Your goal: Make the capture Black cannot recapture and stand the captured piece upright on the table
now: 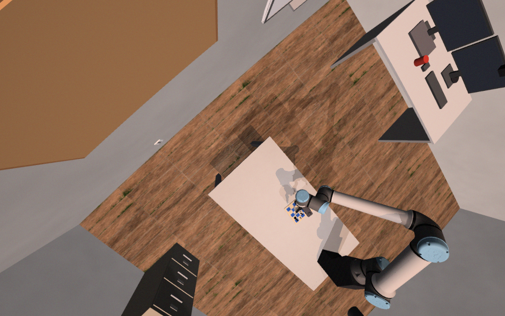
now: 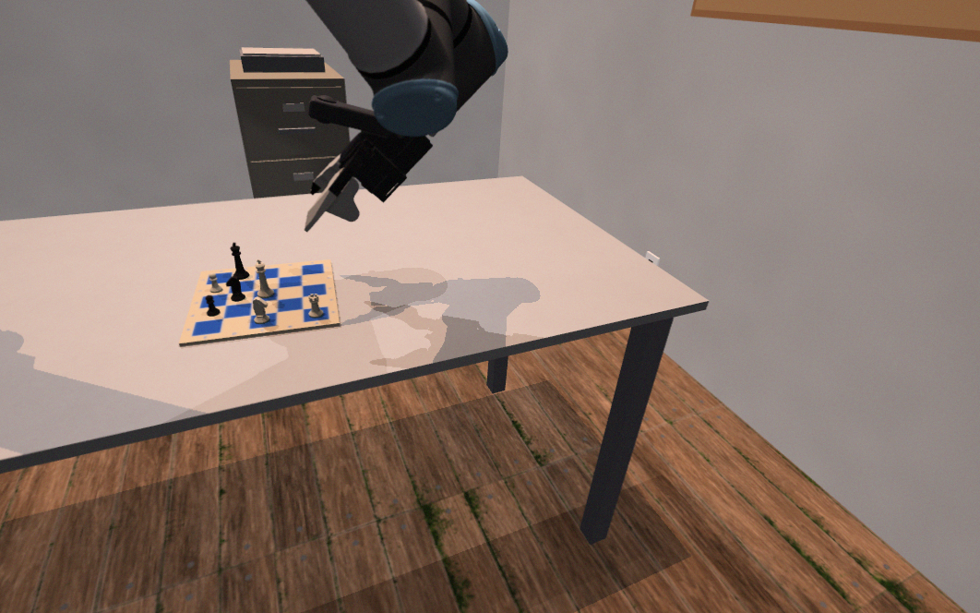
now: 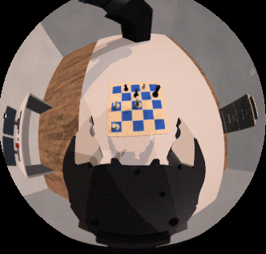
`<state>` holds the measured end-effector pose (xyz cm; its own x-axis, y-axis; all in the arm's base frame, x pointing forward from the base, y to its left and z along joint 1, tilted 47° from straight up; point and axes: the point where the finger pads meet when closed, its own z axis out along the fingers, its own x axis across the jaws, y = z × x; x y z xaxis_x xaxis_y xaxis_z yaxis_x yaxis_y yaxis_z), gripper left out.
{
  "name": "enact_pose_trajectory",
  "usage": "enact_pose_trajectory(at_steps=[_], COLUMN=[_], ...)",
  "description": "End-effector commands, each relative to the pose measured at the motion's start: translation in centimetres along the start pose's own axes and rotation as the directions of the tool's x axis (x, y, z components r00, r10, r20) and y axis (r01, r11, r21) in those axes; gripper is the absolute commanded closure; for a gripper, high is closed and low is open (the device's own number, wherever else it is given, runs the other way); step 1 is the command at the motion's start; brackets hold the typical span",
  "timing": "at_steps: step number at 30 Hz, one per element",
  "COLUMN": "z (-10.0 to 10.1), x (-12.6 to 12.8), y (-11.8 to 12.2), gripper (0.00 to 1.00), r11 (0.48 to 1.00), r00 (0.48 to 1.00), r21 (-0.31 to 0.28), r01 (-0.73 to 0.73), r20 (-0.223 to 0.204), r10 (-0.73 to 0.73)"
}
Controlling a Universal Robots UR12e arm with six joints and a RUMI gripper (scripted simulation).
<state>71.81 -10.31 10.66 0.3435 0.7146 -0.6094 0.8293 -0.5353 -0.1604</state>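
A small blue-and-tan chessboard (image 2: 204, 328) (image 3: 151, 127) (image 1: 289, 210) lies on the white table (image 2: 478, 228) (image 1: 246, 188). On it stand a black king (image 2: 238, 261) (image 3: 157, 90), a black piece (image 2: 235, 288) (image 3: 136, 94) beside it, a black pawn (image 2: 210, 306) (image 3: 126, 86), a white pawn (image 2: 215, 283) (image 3: 143, 86), a tall white piece (image 2: 263, 280) (image 3: 137, 104), a white knight (image 2: 259, 309) (image 3: 115, 127) and a white rook (image 2: 315, 305) (image 3: 115, 105). All are upright. My gripper (image 2: 329, 213) (image 3: 135, 117) is open and empty. It hangs well above the board's far right edge, tilted toward the board.
A dark filing cabinet (image 2: 284, 122) (image 1: 168, 282) stands behind the table. A desk with monitors (image 1: 422, 70) stands across the room. My arm's base (image 1: 340, 267) sits at the table's end. The table edge runs close to the board's near side.
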Motion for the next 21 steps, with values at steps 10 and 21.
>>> enact_pose_trajectory(at_steps=[10,21], z=[2.8,4.7], x=[-1.1,-1.8], y=[-3.3,-5.5], gripper=[0.00,0.00], r11=[0.972,0.928], r00=[0.999,0.998], r21=[-0.232,-0.370], r01=[-0.029,-0.050], r20=[-0.027,-0.042], r10=[0.023,0.037])
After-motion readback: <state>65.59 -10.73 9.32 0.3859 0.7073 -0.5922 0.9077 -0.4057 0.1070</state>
